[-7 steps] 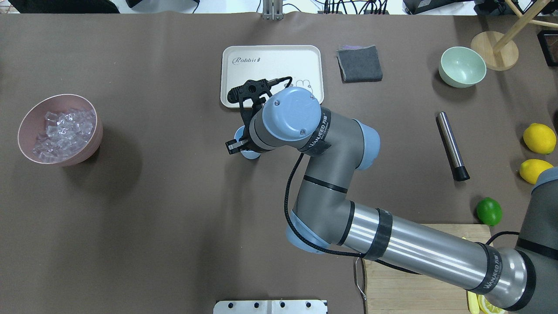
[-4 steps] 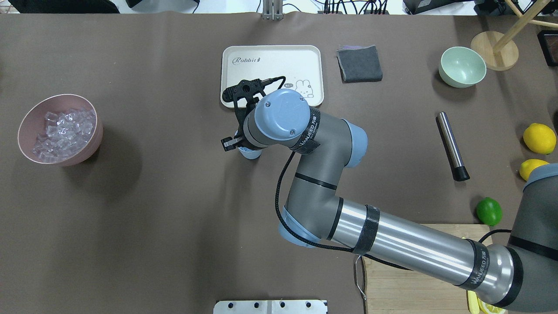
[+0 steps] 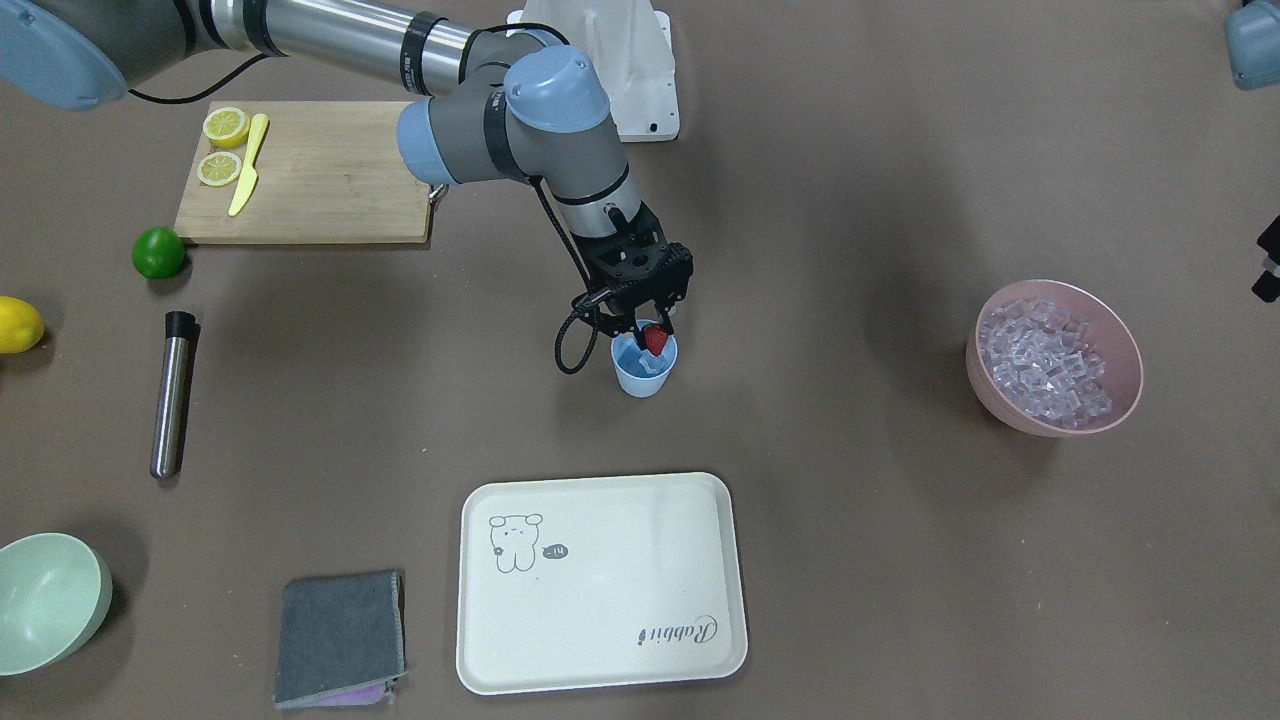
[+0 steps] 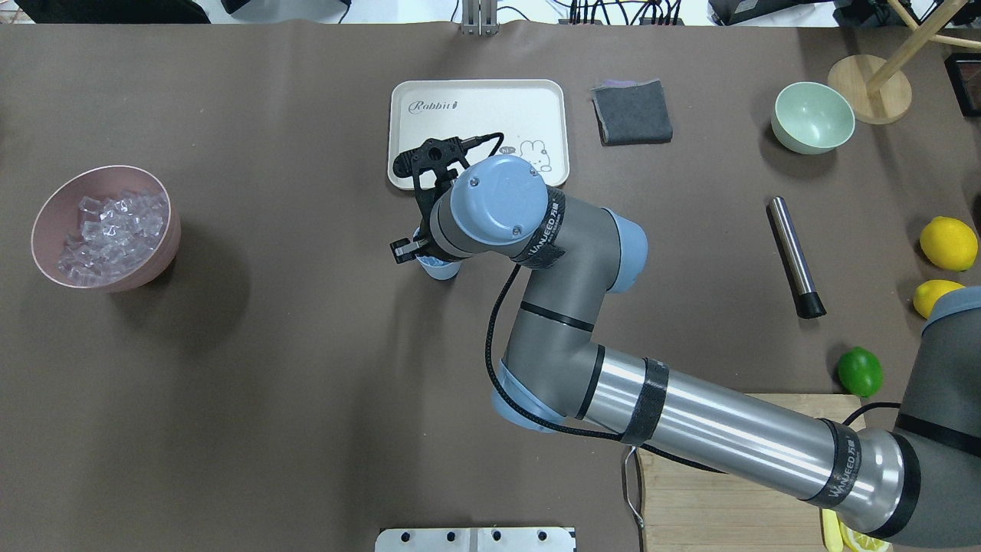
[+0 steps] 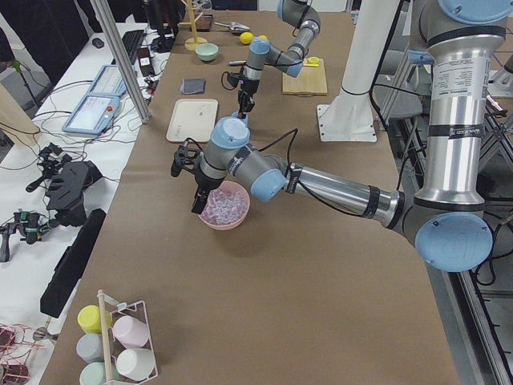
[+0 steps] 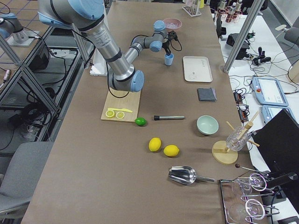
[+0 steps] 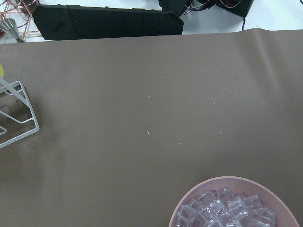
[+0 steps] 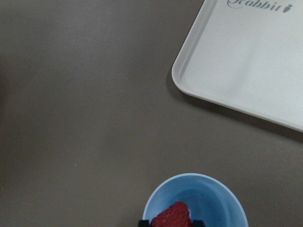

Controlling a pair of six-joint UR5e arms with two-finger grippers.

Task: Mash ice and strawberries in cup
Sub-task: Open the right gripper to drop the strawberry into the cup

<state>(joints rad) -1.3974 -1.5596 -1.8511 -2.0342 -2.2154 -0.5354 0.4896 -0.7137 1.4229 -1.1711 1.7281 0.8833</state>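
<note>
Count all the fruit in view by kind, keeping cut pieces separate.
Whole lemons: 2
Cut lemon pieces: 2
Lime: 1
Strawberry: 1
Total: 6

A robotics laboratory is being shown. Two industrial arms, the left arm (image 5: 321, 183) near and the right arm (image 5: 276, 56) far, are being worked over one long table (image 5: 264, 321) that is being protected by brown sheeting. The table is being flanked by aluminium frame posts (image 5: 120, 60), and a white side bench (image 5: 24, 265) is being taken up by teach pendants (image 5: 92, 112), loose wiring and black gripper-like devices (image 5: 68, 183).
</note>
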